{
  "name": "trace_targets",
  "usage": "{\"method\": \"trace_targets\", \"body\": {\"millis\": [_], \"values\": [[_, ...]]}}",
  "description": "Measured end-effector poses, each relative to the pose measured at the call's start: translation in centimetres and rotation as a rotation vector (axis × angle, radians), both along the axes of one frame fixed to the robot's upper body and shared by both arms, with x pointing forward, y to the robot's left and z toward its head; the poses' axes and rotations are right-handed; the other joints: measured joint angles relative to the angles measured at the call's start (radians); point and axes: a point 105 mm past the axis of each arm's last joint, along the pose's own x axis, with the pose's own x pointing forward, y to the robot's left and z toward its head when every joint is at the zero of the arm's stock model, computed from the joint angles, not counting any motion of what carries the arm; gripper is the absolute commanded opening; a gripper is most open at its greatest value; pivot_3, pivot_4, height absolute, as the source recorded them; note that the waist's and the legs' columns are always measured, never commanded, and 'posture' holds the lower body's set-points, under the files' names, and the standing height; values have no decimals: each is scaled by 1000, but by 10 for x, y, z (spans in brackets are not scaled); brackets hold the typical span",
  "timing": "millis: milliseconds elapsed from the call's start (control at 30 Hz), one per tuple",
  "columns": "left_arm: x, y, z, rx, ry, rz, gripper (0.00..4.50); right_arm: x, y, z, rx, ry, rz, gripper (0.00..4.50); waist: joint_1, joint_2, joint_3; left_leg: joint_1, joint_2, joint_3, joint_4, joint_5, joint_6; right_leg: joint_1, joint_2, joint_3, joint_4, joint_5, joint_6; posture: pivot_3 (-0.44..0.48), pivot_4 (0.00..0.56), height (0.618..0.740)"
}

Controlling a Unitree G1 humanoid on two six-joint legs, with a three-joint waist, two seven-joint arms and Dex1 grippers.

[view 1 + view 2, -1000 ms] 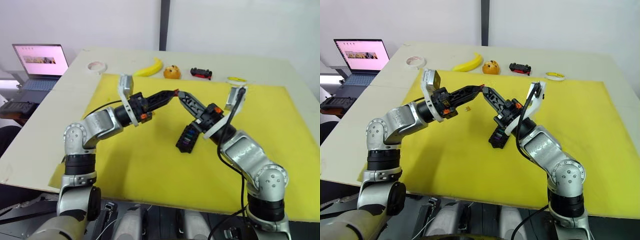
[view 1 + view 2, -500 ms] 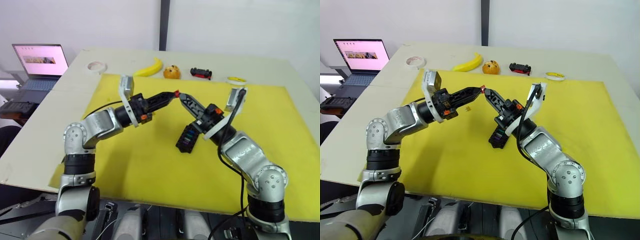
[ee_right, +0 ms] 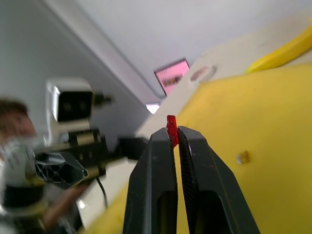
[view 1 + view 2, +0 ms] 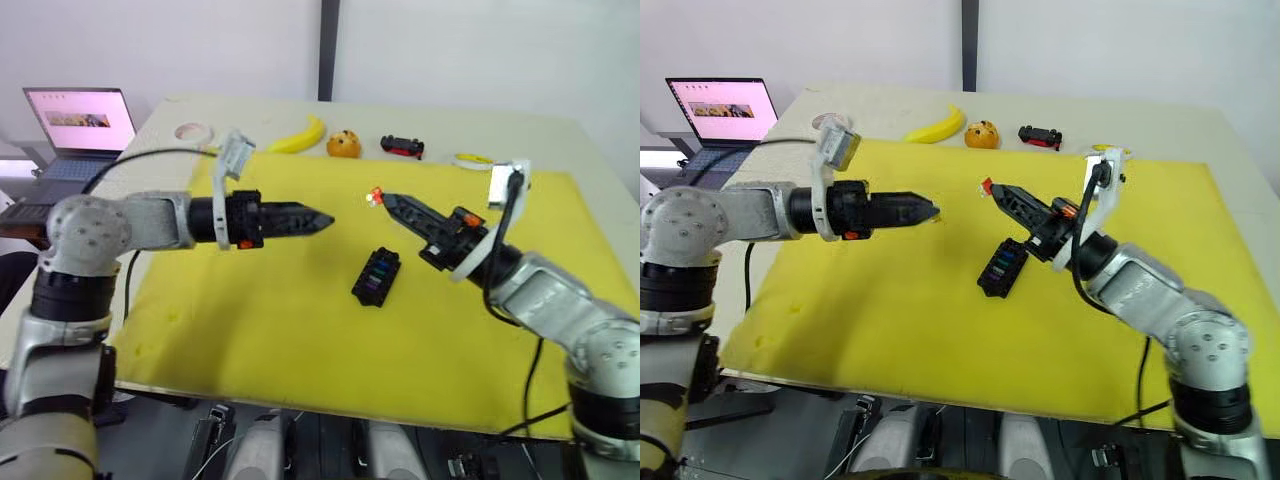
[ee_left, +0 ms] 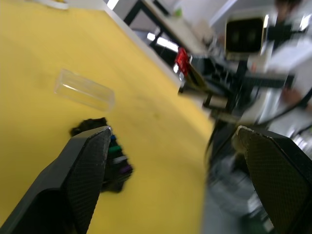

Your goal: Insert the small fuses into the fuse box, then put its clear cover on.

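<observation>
Setting: pale table (image 4: pixel 120 200) against a white wall, with a yellow mat (image 4: pixel 300 330) over most of it; I saw a laptop (image 4: pixel 80 125) off the table's left edge.
Far edge: a tape roll (image 4: pixel 190 131), a banana (image 4: pixel 298 136), a muffin, a black-and-red toy car (image 4: pixel 402 147) and a yellow ring (image 4: pixel 473 159) sat along the table's back, beyond the mat.
Fuse box: black fuse box (image 4: pixel 376 277) lay near the mat's middle, with several coloured fuses already in its slots.
Right gripper: right gripper (image 3: pixel 172 132) was raised above the mat, behind the box, its fingers pinched on a red fuse (image 3: pixel 171 126).
Left gripper: left gripper (image 4: pixel 318 219) pointed level over the mat's left half, toward the red fuse but apart from it; in the wrist view I read its fingers (image 5: pixel 83 175) as spread and holding nothing.
Clear cover: clear cover (image 5: pixel 84 89) lay flat on the mat, near the box but not touching it.
Loose fuse: one small pale fuse (image 3: pixel 242 157) lay on the mat by itself.
</observation>
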Motion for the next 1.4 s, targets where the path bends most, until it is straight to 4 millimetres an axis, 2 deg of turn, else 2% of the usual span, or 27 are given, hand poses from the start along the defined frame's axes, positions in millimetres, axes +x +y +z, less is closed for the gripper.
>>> {"method": "trace_targets", "body": {"millis": [100, 200, 300, 467, 667, 800, 1400], "values": [[7, -7, -16, 110, -175, -82, 4472, 0, -6, -3, -163, -52, 24, 0, 3, 0, 0, 0, 2, 0, 0, 0, 0, 0, 0, 0, -1, 0, -1, 0, 150, 740], [19, -10, -19, 189, -384, -157, 4472, 8, -21, -12, -393, -115, 20, 0, 4, 0, 0, -1, 3, 1, 1, -1, 1, 0, 0, 0, -4, 0, -1, 0, 150, 740], [23, -16, -22, 214, -487, -223, 4472, 12, -25, -22, -502, -160, 43, 0, 3, 0, 0, -2, 3, 1, 1, -2, 3, 0, -3, 0, -4, 0, -1, 0, 150, 740], [33, -37, -49, 253, -552, -309, 4472, 19, -26, -46, -660, -226, 117, 0, 3, -1, 1, -4, 2, 2, 1, -3, 5, -1, -1, -1, -6, 3, 3, 0, 150, 740], [42, -50, -57, 265, -580, -329, 4472, 26, -29, -61, -719, -251, 149, 0, 3, -1, 1, -4, 2, 1, 2, -3, 5, -1, -1, -1, -6, 5, 7, 0, 150, 740], [46, -50, -61, 273, -586, -325, 4472, 29, -31, -64, -742, -265, 155, 0, 3, -1, 1, -4, 3, 1, 2, -3, 5, -2, -1, -1, -5, 5, 8, 0, 150, 740], [40, -60, -63, 259, -599, -352, 4472, 41, -33, -84, -776, -258, 131, 0, 3, -1, 1, -3, 2, 1, 4, -2, 4, -2, 0, -1, 0, 5, 8, 0, 150, 740]]}}
